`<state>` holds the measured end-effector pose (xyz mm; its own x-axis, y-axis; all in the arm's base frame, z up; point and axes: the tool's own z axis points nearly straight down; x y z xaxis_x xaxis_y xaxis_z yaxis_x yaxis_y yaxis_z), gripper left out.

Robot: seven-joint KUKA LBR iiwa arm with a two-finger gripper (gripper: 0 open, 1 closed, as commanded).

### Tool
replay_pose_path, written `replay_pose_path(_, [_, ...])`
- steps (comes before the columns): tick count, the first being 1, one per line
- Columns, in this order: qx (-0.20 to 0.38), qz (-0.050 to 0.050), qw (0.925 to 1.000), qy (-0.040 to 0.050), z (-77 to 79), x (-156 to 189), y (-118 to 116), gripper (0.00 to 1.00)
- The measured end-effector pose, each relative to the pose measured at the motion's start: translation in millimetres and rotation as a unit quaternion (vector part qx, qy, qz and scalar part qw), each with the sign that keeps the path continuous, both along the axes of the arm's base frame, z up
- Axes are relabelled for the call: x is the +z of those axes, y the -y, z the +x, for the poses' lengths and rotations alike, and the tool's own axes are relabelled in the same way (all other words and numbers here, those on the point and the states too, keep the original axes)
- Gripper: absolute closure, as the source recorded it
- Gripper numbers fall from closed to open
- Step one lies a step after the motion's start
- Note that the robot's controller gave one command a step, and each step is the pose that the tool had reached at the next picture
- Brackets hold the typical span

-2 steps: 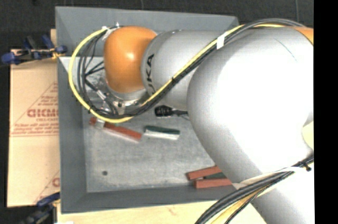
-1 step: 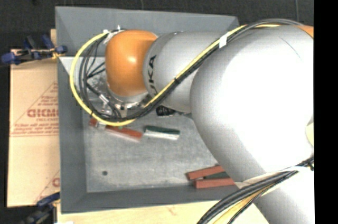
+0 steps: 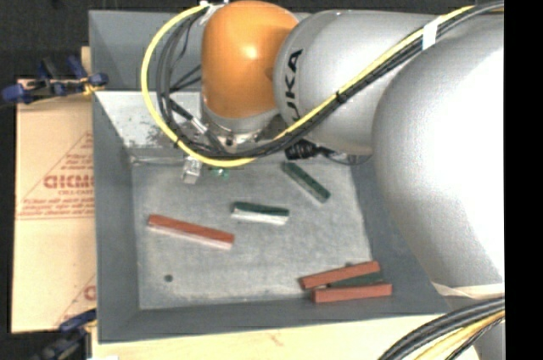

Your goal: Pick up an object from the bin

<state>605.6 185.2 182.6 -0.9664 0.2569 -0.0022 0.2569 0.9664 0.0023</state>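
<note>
Progress looking slim: we are watching the gripper (image 3: 192, 171) hanging over the far left of the grey metal bin (image 3: 114, 205), and we cannot tell whether it is clenched or released, while the flat reddish-brown stick (image 3: 190, 232) is lying nearby, unpicked.

One camera — high over the bin (image 3: 254, 269), looking down, slightly sideways.

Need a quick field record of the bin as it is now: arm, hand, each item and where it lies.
bin: grey metal bin
arm: orange wrist cover over the bin's far-left part
hand: hand below the cover, low near the far wall; grip state cannot be told
item 1: red bar, left of centre
item 2: green-and-white bar, centre
item 3: dark green bar, slanted, right of centre
item 4: pair of red-brown bars, near-right corner, side by side
</note>
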Motion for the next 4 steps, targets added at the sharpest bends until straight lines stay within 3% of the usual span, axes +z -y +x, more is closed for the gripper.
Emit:
replay_pose_path(1, [0.0, 0.0, 1.0, -0.0001, -0.1, 0, 0, 0.0])
replay_pose_path(2, [-0.001, 0.0, 1.0, -0.0001, -0.1, 0, 0, 0.0])
replay_pose_path(3, [0.003, -0.001, 1.0, -0.0012, -74.1, -90, 28, 1.0])
replay_pose_path(4, [0.003, 0.0, 1.0, -0.0013, -74.2, -90, 28, 1.0])
